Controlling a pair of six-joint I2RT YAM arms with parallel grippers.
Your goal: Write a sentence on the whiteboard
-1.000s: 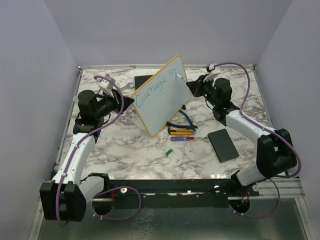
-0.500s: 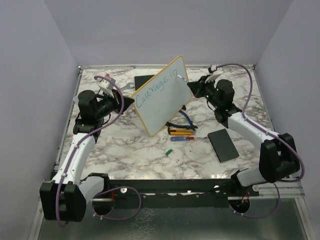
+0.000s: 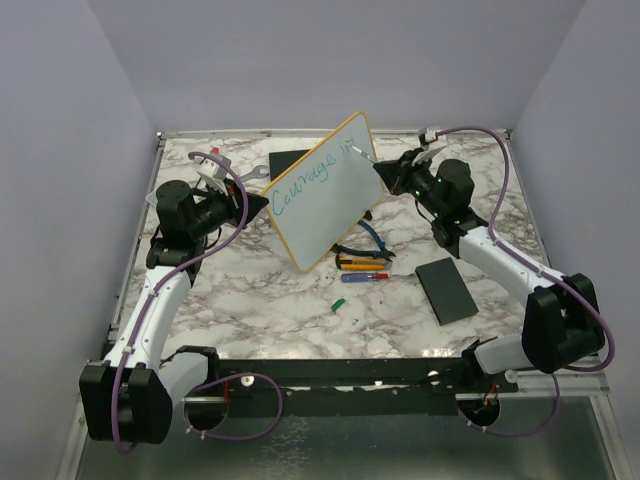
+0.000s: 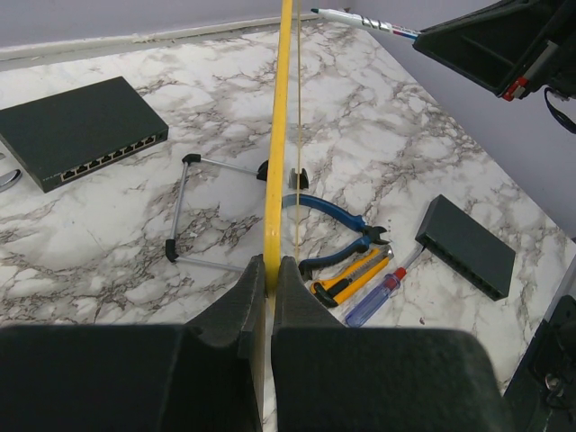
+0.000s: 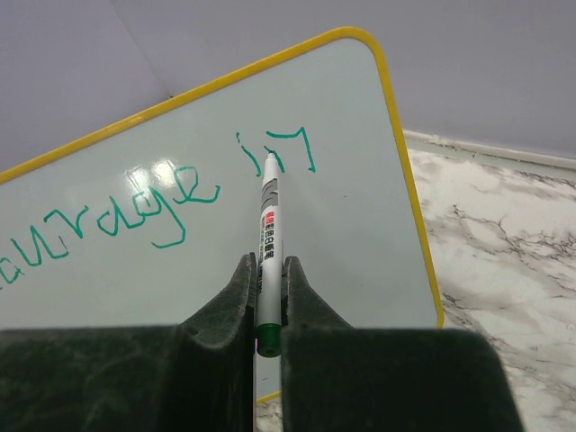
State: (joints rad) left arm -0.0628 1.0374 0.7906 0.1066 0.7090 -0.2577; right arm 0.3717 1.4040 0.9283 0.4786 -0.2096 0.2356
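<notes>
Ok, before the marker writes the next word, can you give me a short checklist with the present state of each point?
1. Left fingers clamped on the whiteboard rim: ok.
2. Right fingers gripping the marker: ok.
3. Marker tip touching the board surface: cannot tell.
4. The sentence reads "Courage in" at this point and is legible: ok.
5. Blank board space below the written line for more words: ok.
</notes>
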